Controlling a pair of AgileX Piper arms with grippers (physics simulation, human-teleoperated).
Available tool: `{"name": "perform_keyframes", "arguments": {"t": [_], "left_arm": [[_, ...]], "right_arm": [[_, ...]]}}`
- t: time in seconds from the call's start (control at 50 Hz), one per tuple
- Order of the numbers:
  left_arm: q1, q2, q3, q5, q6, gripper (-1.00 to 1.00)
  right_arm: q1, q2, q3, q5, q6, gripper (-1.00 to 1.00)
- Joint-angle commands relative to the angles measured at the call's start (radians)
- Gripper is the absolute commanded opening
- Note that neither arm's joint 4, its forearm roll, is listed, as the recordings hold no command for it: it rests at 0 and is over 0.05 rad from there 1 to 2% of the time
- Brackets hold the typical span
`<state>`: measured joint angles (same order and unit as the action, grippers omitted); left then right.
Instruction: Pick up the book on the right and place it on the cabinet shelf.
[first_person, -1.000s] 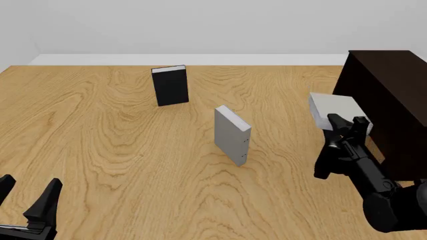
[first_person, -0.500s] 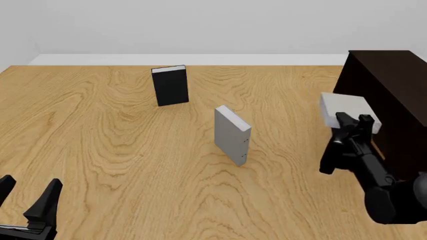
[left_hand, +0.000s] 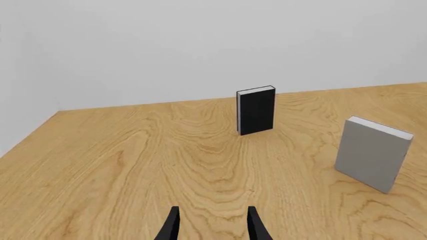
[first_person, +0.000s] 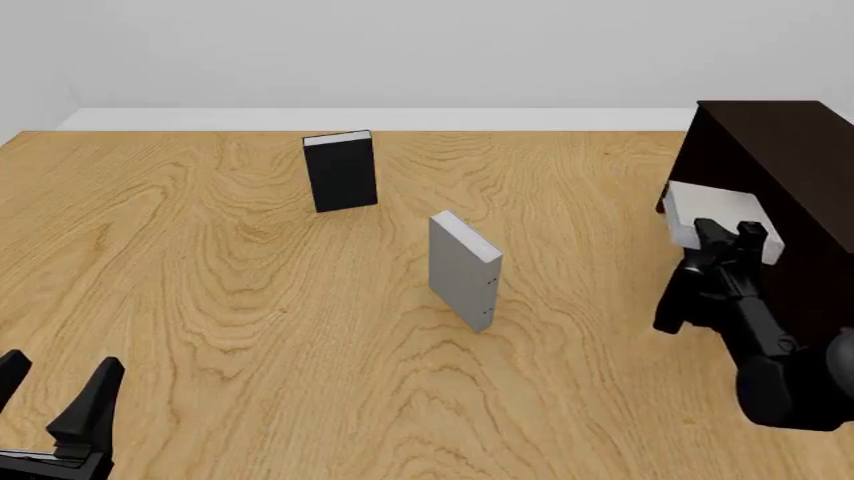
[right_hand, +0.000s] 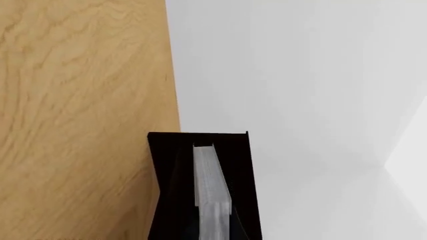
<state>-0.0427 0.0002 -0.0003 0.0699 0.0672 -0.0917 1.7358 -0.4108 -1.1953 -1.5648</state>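
The right pincer (first_person: 729, 240) has carried the book (first_person: 707, 208) further toward the cabinet (first_person: 781, 170) than half a second ago, and now the book's far edge meets the cabinet's dark front; a second back it hung well clear of it. The pincer is pinching the book, raised off the worktop (first_person: 240, 300).

From the right wrist, the book (right_hand: 212, 192) shows as a thin pale slab running straight along the fingers into the cabinet's black opening (right_hand: 200, 185), white page edges facing the camera. Whether it rests on the shelf inside I cannot tell. In the front view its broad cover faces up and toward us, long axis running from the pincer toward the cabinet.

Away from the cabinet, near mid-worktop, a second grey book (first_person: 463, 270) stands upright, and beyond it a black book (first_person: 342, 171) stands upright too. Both are well apart from the carried book, nothing between it and the cabinet.

The left pincer (first_person: 54, 410) sits at the worktop's near edge, far from the cabinet, fingers (left_hand: 257, 227) spread, holding nothing.
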Motion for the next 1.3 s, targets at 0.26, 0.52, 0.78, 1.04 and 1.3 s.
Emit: {"name": "perform_keyframes", "arguments": {"t": [0.26, 0.52, 0.78, 1.04, 1.3], "left_arm": [[-0.001, 0.0, 0.0, -0.002, 0.0, 1.0], [0.004, 0.0, -0.001, -0.004, 0.001, 1.0], [0.008, 0.0, 0.0, 0.002, 0.0, 1.0], [0.007, 0.0, 0.0, 0.006, -0.002, 1.0], [0.008, 0.0, 0.0, 0.006, 0.001, 1.0]], "right_arm": [[-0.057, 0.053, -0.046, -0.015, 0.024, -1.0], [-0.094, 0.055, -0.077, 0.015, 0.027, -1.0], [-0.126, 0.092, -0.099, 0.009, 0.037, -1.0], [-0.149, 0.114, -0.109, 0.013, 0.04, -1.0], [-0.14, 0.131, -0.113, 0.039, 0.053, -1.0]]}}
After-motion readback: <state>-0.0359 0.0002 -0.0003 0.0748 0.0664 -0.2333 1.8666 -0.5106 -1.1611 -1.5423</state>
